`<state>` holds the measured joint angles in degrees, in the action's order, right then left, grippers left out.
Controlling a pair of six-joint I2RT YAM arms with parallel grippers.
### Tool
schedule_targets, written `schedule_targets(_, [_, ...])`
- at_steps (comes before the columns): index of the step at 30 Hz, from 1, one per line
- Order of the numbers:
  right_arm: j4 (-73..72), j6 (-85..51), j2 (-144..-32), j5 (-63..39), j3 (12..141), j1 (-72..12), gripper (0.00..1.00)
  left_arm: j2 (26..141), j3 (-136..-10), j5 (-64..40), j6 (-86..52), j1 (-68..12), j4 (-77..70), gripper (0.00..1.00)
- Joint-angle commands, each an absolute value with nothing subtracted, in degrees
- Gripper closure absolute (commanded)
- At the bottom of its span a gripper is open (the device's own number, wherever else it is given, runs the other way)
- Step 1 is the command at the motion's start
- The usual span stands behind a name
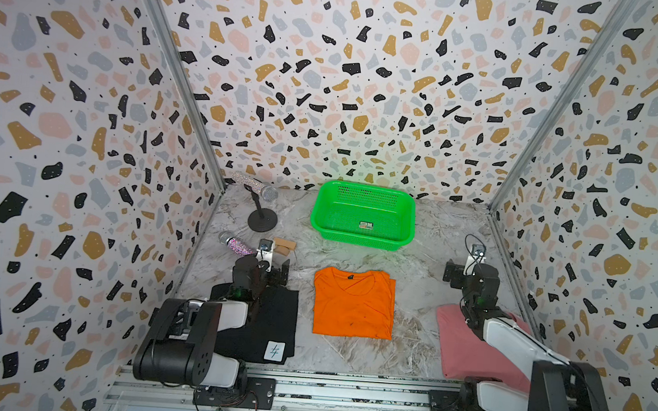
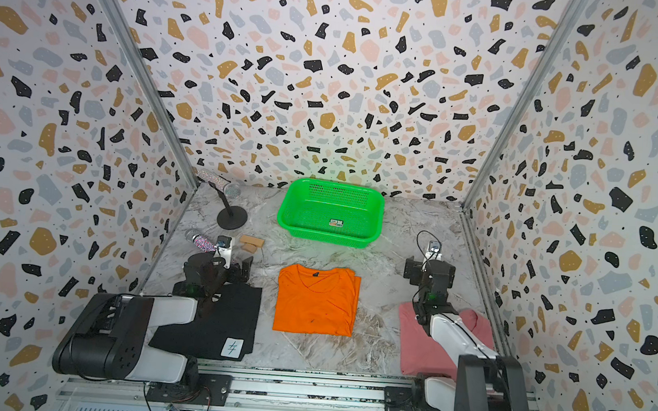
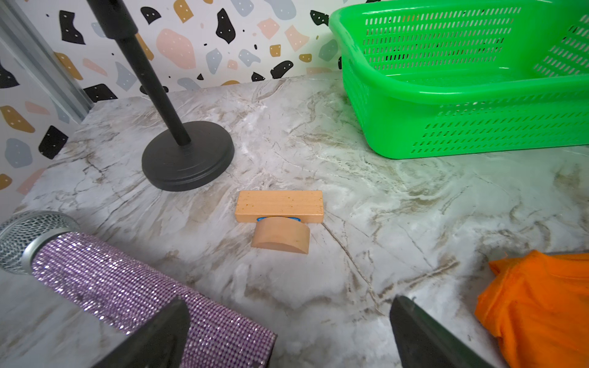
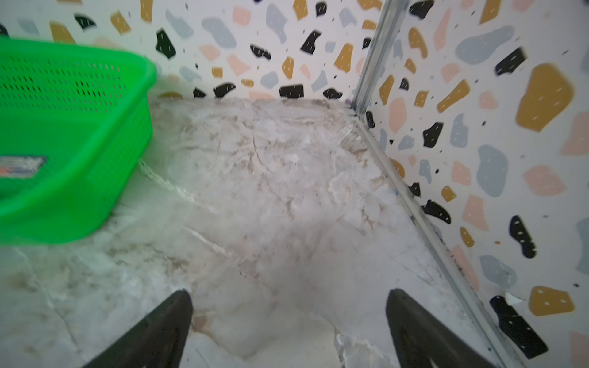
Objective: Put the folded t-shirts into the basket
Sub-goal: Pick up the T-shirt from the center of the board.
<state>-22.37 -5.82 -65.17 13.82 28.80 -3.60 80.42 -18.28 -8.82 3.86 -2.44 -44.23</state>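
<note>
Three folded t-shirts lie along the front of the marble table. The orange one is in the middle. At the left lies the black one with a white label, at the right the pink one; my arms partly cover both. The green basket stands empty at the back. My left gripper hovers open past the black shirt's far edge. Beyond the pink shirt, my right gripper is open over bare table.
A black microphone stand holding a glittery microphone stands at the back left. A purple glitter microphone lies beside my left gripper. Two wooden blocks sit just beyond it. Patterned walls enclose three sides.
</note>
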Motion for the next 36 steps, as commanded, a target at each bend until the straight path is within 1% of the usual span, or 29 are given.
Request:
schedule_targets(1, [2.7,-24.3,-58.7,20.4,39.8,-3.4,0.0,77.6,-23.9,-15.8,6.9,-2.7,-35.4,0.0])
schedule_targets(2, [12.1,-31.1,-57.7,23.7,43.1,-3.4,0.0,77.4,-25.9,-18.1,8.0,-2.7,-30.4,0.0])
schedule_targets(3, [18.2,-35.3,-56.7,25.7,45.5,-3.4,0.0,77.5,-29.9,-20.7,9.2,-2.7,-24.0,0.0])
schedule_targets(5, [21.1,-38.2,-54.0,26.9,46.2,-3.3,0.0,78.1,-37.1,-24.4,11.1,-2.8,-12.1,0.0])
schedule_targets(6, [20.3,-37.7,-52.4,24.7,45.9,-3.2,0.0,78.4,-40.3,-26.3,11.8,-2.8,-7.9,0.0])
schedule_targets(8, [17.3,-33.8,-50.4,16.7,46.0,-3.2,0.0,78.9,-46.7,-29.8,13.5,-3.0,1.3,0.0])
schedule_targets(10, [20.4,-32.4,-51.8,10.0,49.1,-3.2,0.0,80.1,-54.4,-33.5,15.7,-3.9,15.2,0.0])
schedule_targets(11, [23.2,-32.0,-53.8,5.6,51.7,-3.2,0.0,81.2,-57.6,-35.2,16.5,-4.6,21.2,0.0])
schedule_targets(12, [25.7,-30.9,-56.5,-2.1,54.0,-3.2,0.0,82.2,-60.6,-36.7,16.7,-5.8,27.2,0.0])
schedule_targets(15, [28.8,-29.5,-64.8,-19.1,56.4,-4.0,0.0,84.8,-64.6,-39.8,16.2,-8.5,35.9,0.0])
schedule_targets(16, [29.3,-29.0,-67.6,-24.8,56.6,-4.4,0.0,86.0,-65.4,-42.6,15.6,-8.7,37.8,0.0])
schedule_targets(18, [29.6,-27.2,-72.7,-32.1,56.4,-6.2,0.04,88.3,-66.2,-46.7,12.7,-8.7,39.2,0.0])
schedule_targets(22, [28.8,-26.0,-80.4,-36.9,55.3,-9.9,0.09,90.7,-63.3,-45.0,1.5,-8.8,32.6,0.0])
schedule_targets(26, [26.0,-25.6,-85.7,-37.6,55.1,-11.3,0.1,91.3,-59.2,-40.4,-5.3,-10.0,25.2,0.0])
schedule_targets(30, [22.8,-26.2,-93.2,-40.9,55.3,-11.4,0.23,91.7,-56.4,-36.4,-9.5,-11.3,21.2,0.0])
schedule_targets(32, [20.9,-26.4,-96.0,-42.3,54.9,-11.6,0.24,91.8,-54.8,-35.9,-11.6,-11.7,19.0,0.0])
schedule_targets(36, [19.4,-25.2,-99.4,-41.0,54.9,-11.7,0.23,93.2,-52.3,-35.7,-15.1,-12.2,15.6,0.0])
